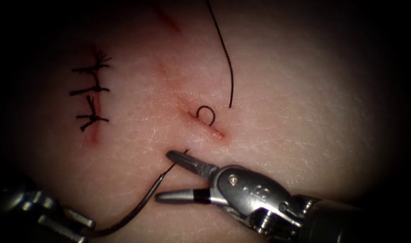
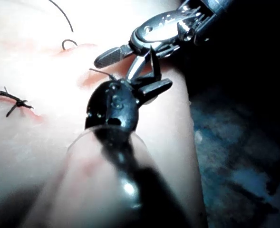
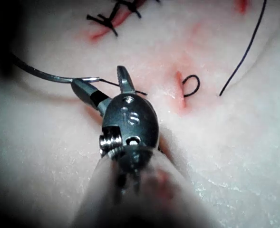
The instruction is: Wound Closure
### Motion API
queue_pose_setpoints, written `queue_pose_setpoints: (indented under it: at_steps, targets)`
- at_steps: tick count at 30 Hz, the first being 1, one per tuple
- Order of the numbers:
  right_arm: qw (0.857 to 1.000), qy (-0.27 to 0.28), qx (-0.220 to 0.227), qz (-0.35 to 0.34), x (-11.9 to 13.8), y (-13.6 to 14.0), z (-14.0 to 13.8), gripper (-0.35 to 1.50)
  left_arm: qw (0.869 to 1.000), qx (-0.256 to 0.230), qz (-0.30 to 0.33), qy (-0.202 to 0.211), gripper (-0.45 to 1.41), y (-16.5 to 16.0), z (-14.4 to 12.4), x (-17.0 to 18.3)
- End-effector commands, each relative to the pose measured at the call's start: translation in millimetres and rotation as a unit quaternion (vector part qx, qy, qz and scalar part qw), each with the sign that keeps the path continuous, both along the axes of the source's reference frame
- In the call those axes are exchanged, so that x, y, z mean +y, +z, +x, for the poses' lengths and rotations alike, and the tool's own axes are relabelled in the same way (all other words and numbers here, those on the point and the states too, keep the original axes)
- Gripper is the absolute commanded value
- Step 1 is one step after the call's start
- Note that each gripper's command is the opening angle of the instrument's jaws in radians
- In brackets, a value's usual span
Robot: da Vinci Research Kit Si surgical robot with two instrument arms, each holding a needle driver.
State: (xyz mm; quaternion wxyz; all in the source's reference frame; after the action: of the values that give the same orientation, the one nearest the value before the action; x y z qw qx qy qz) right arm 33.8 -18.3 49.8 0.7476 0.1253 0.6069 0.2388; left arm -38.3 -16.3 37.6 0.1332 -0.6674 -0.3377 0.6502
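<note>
Curved needle (image 1: 142, 207) held by the left hand above the tissue (image 1: 304, 112), to the left of the open cut (image 1: 205, 123). We see its long axis run obliquely, from the lower left, where the left hand (image 1: 74, 225) holds it toward its pointed end, upward and to the right. A short thread tail from its rear end points toward the cut and passes just beside the upper jaw of the right hand (image 1: 167, 175). In the right wrist view the needle (image 3: 49, 76) arcs across the tissue to the right hand (image 3: 101, 80), its bright end lying at one jaw.

The right hand stands spread wide, upper jaw tip near the thread tail at the needle's rear end, lower jaw clear of it, grasping nothing that we can make out. For the left hand, we cannot tell from these views how firmly it holds the needle; in the left wrist view the left hand (image 2: 151, 78) appears dark, with the right hand (image 2: 113, 64) just beyond it.

A small loop of thread (image 1: 206, 113) sits at the cut, and a long strand (image 1: 228, 58) curves upward from just right of it. Farther left, a sutured cut (image 1: 93, 96) carries three dark stitches. Reddish cuts mark the tissue above.
</note>
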Motion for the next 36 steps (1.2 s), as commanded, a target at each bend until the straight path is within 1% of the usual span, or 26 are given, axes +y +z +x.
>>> queue_pose_setpoints:
  at_steps: [1, 4, 5, 9, 11, 15, 19, 23, 24, 28, 30, 31, 32, 36]
  targets:
    - [1.000, -0.004, -0.005, -0.009, 0.2, 0.4, 0.5, 1.26, 1.000, -0.001, -0.001, -0.001, -0.45, 0.0, -0.7, 0.1]
    - [0.999, -0.024, -0.025, -0.026, 0.3, 0.8, 0.6, 1.26, 1.000, -0.005, -0.010, -0.006, -0.45, -1.4, -0.8, 0.2]
    - [0.999, -0.024, -0.025, -0.026, 0.3, 0.8, 0.6, 1.26, 1.000, -0.005, -0.010, -0.006, -0.45, -1.4, -0.8, 0.2]
    - [0.996, -0.049, -0.058, -0.049, 0.4, 1.9, 0.9, 1.26, 1.000, -0.008, -0.018, -0.009, -0.45, -2.8, -0.9, 0.4]
    - [0.995, -0.050, -0.064, -0.053, 0.5, 2.2, 1.0, 1.25, 1.000, -0.008, -0.020, -0.010, -0.45, -3.0, -0.9, 0.3]
    - [0.989, -0.074, -0.109, -0.072, 0.3, 4.2, 1.6, 1.25, 0.999, -0.012, -0.029, -0.013, -0.45, -4.0, -0.8, 0.3]
    - [0.985, -0.062, -0.141, -0.079, 0.4, 5.5, 1.6, 1.21, 0.999, -0.016, -0.037, -0.018, -0.45, -4.9, -0.5, -0.1]
    - [0.978, -0.040, -0.186, -0.089, 0.9, 6.1, 0.9, 1.18, 0.998, -0.025, -0.053, -0.026, -0.45, -6.4, 0.1, -0.3]
    - [0.978, -0.040, -0.186, -0.089, 0.9, 6.1, 0.9, 1.18, 0.998, -0.025, -0.053, -0.026, -0.45, -6.4, 0.1, -0.3]
    - [0.976, -0.031, -0.198, -0.086, 1.0, 6.1, 0.1, 0.96, 0.996, -0.033, -0.064, -0.044, -0.45, -7.7, 0.8, 0.0]
    - [0.976, -0.029, -0.200, -0.084, 0.9, 6.1, -0.1, 0.96, 0.995, -0.036, -0.070, -0.054, -0.45, -8.2, 1.1, 0.4]
    - [0.976, -0.029, -0.200, -0.083, 0.8, 6.0, -0.1, 0.99, 0.995, -0.037, -0.070, -0.059, -0.45, -8.4, 1.2, 0.7]
    - [0.976, -0.027, -0.202, -0.082, 0.6, 5.9, -0.2, 1.08, 0.994, -0.037, -0.075, -0.066, -0.45, -8.7, 1.5, 1.1]
    - [0.976, -0.029, -0.201, -0.082, 0.5, 5.9, -0.2, 1.08, 0.994, -0.036, -0.075, -0.071, -0.45, -8.9, 1.7, 1.3]
